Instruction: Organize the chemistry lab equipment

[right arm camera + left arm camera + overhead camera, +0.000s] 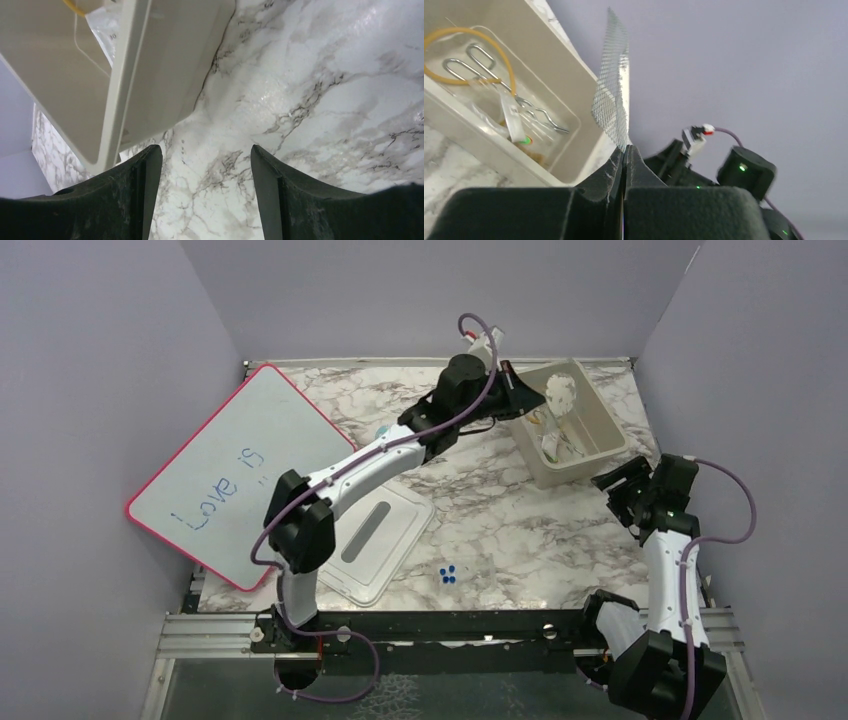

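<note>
Marble table [520,530] between lavender walls carries a beige bin [600,455] at its far right. Over it, the left gripper [624,152] is clamped tight on the edge of a wire mesh [613,95], holding it roughly flat over the bin's opening, probably so it can drop in. Amber tubing [464,30] and forceps [519,101] already lie inside. The right gripper [204,152] hangs low with jaws spread and empty, close to the bin's outer wall, seemingly placed to steady it.
</note>
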You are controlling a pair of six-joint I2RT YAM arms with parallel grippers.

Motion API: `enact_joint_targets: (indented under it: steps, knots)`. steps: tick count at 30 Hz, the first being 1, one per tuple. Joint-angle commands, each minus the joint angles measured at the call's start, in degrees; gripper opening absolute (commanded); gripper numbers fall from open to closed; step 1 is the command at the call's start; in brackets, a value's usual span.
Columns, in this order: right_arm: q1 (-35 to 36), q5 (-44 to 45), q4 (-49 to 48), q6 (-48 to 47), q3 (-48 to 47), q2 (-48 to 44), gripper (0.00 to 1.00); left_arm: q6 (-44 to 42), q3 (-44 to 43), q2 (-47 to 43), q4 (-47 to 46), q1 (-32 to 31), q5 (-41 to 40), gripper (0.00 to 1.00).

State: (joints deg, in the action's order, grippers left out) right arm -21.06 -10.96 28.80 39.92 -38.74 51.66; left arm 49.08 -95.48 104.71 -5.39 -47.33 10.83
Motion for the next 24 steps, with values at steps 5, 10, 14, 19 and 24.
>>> enact_joint_targets:
  steps: [5, 10, 14, 19, 24]
  knots:
    - [0.21, -3.57, 2.16, -2.12, 1.99, -3.33, 0.69, -9.85, -23.29, 20.04, 11.83, -0.26, -1.43, 0.00]
    - [0.23, -5.66, 1.22, -2.62, 4.46, -4.23, 0.69, -10.77, -31.40, 27.66, 11.47, -0.26, -0.02, 0.00]
    - [0.18, -6.29, 1.15, -2.82, 4.65, -4.28, 0.68, -9.12, -35.15, 31.83, 11.99, -0.26, 1.49, 0.00]
    - [0.22, -6.57, 1.12, -2.67, 5.00, -4.45, 0.68, -2.04, -29.80, 31.85, 6.27, -0.27, 0.52, 0.06]
    - [0.14, -6.62, 1.43, -2.74, 4.98, -4.58, 0.68, -1.42, -32.54, 34.73, 8.17, -0.22, 0.25, 0.11]
